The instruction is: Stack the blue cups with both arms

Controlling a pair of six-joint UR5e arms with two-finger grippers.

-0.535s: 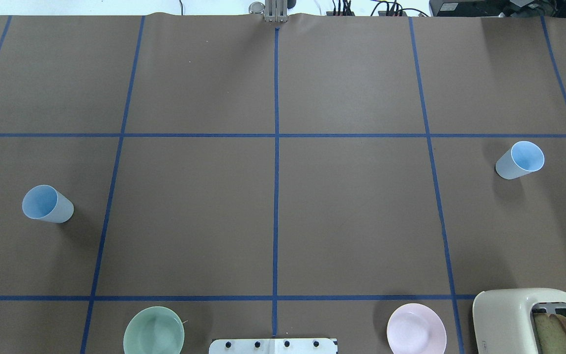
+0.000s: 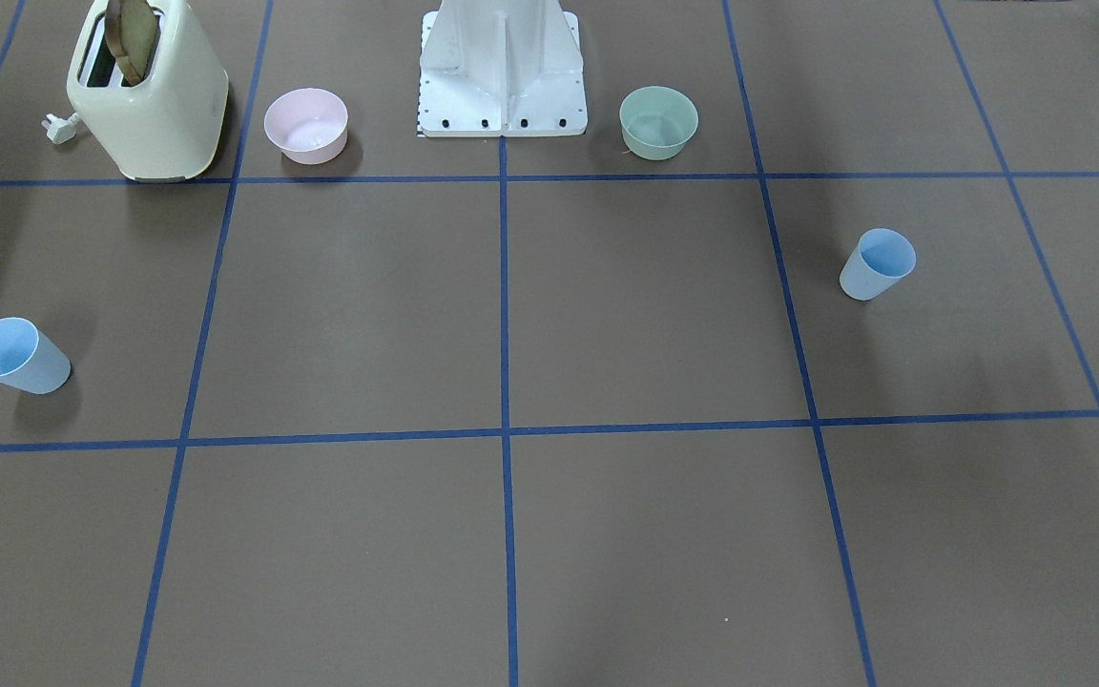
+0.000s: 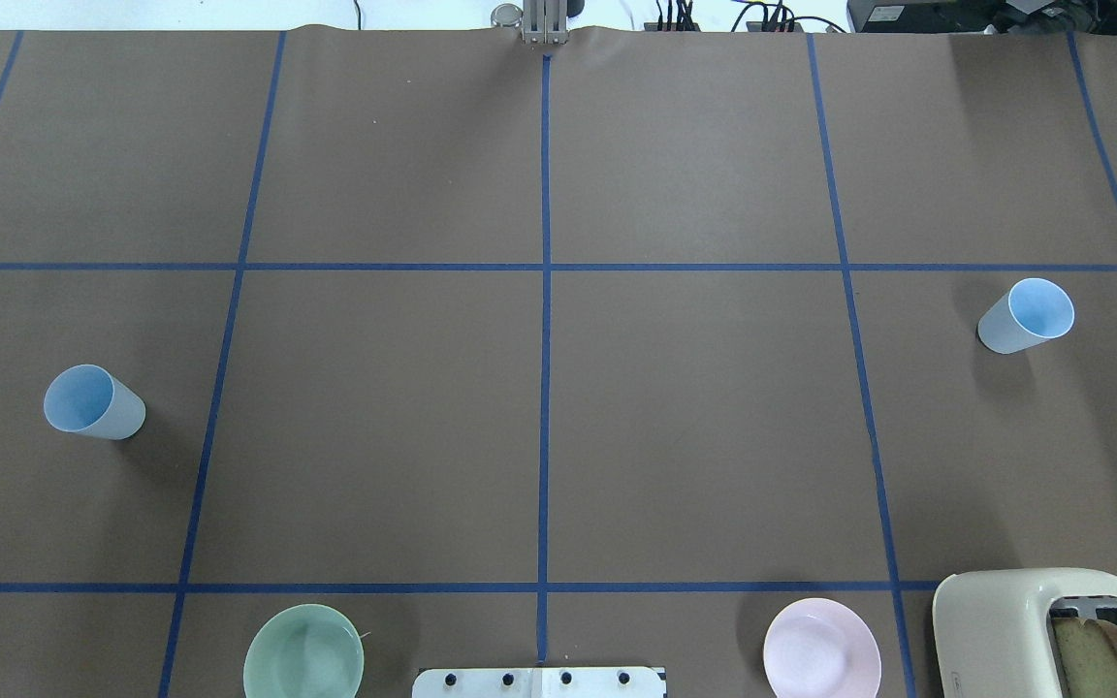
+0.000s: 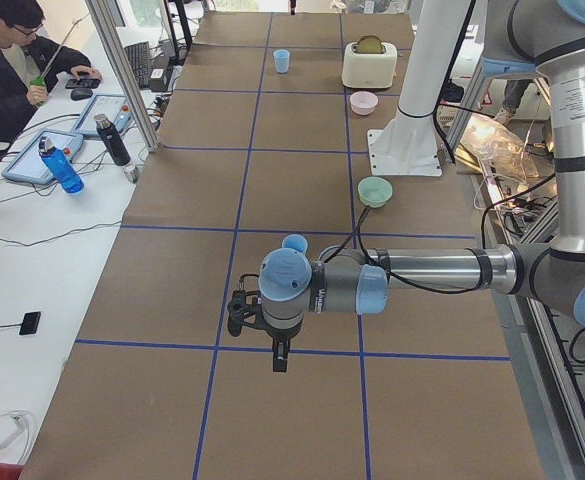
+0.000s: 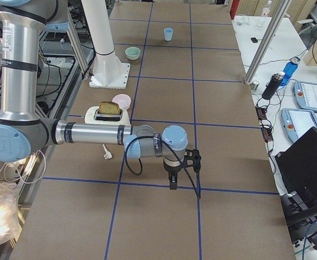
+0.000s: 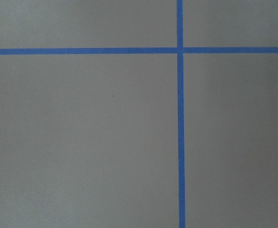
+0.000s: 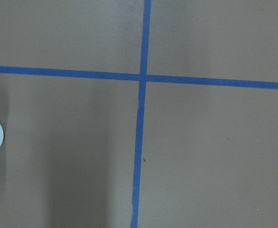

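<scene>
Beneath the left gripper (image 4: 242, 312) and right gripper (image 5: 192, 161), a brown table (image 3: 694, 427) gridded with blue tape carries two blue cups (image 3: 93, 402) (image 3: 1026, 316), a green bowl (image 3: 303, 652), a pink bowl (image 3: 821, 648) and a toaster (image 3: 1005, 630).

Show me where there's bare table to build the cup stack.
Bare: both middle squares flanking the centre tape line, between the left blue cup and right blue cup, plus the whole far row. Crowded: the robot-side strip, holding green bowl, base plate, pink bowl and toaster.

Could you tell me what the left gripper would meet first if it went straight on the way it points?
The left gripper appears to point straight down. Its wrist view shows only the brown table cover beside a blue tape crossing, with nothing standing there. So it would probably meet the table cover first.
</scene>
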